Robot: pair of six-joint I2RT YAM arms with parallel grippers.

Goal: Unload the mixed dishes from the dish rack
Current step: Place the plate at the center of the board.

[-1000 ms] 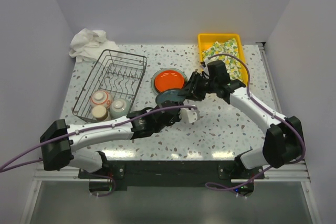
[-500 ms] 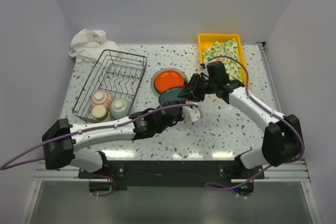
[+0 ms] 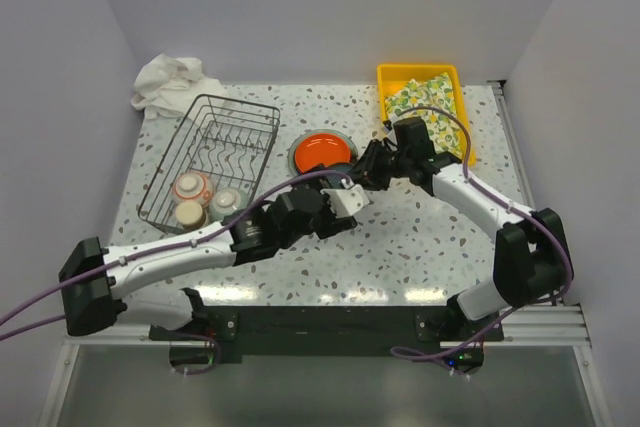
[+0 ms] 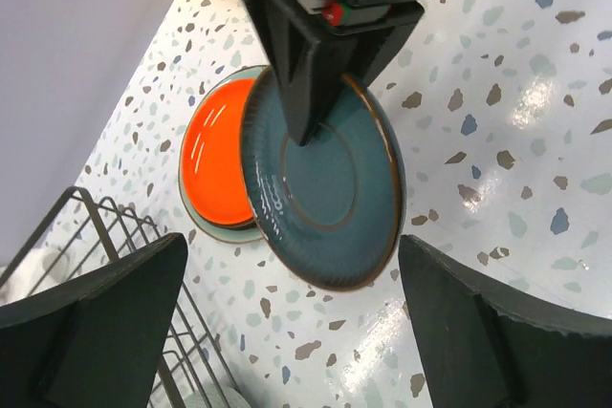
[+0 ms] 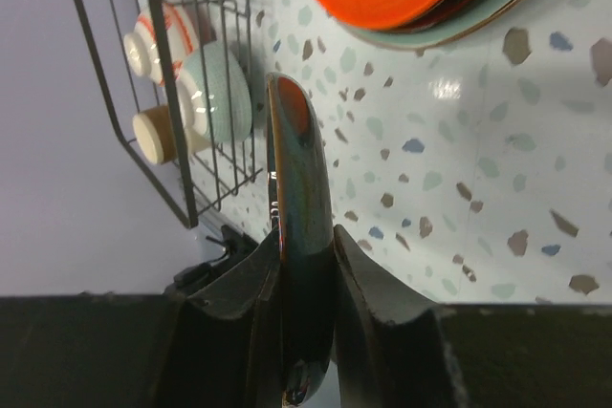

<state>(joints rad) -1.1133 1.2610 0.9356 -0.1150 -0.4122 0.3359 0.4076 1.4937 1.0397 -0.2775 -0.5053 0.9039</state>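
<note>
A dark teal plate (image 4: pixel 325 179) hangs tilted above the speckled table, just right of the stack topped by an orange plate (image 4: pixel 215 155). My right gripper (image 5: pixel 306 274) is shut on its rim, and the plate shows edge-on (image 5: pixel 296 169) between the fingers. My left gripper (image 4: pixel 296 332) stands wide open just short of the plate's lower edge, touching nothing. In the top view both grippers meet near the stack, left (image 3: pixel 340 194) and right (image 3: pixel 365 169). The dish rack (image 3: pixel 215 152) holds a red-white bowl (image 3: pixel 190 187) and two cups (image 3: pixel 226 204) at its near end.
A yellow tray (image 3: pixel 420 75) with a lemon-print cloth sits at the back right. A crumpled white cloth (image 3: pixel 170 82) lies behind the rack. The rack's wire corner (image 4: pixel 96 255) is close to my left gripper's left finger.
My left gripper has let go of the teal plate and opened wide, drawing back a little. The right gripper has closed onto the plate's rim and now carries it alone.
</note>
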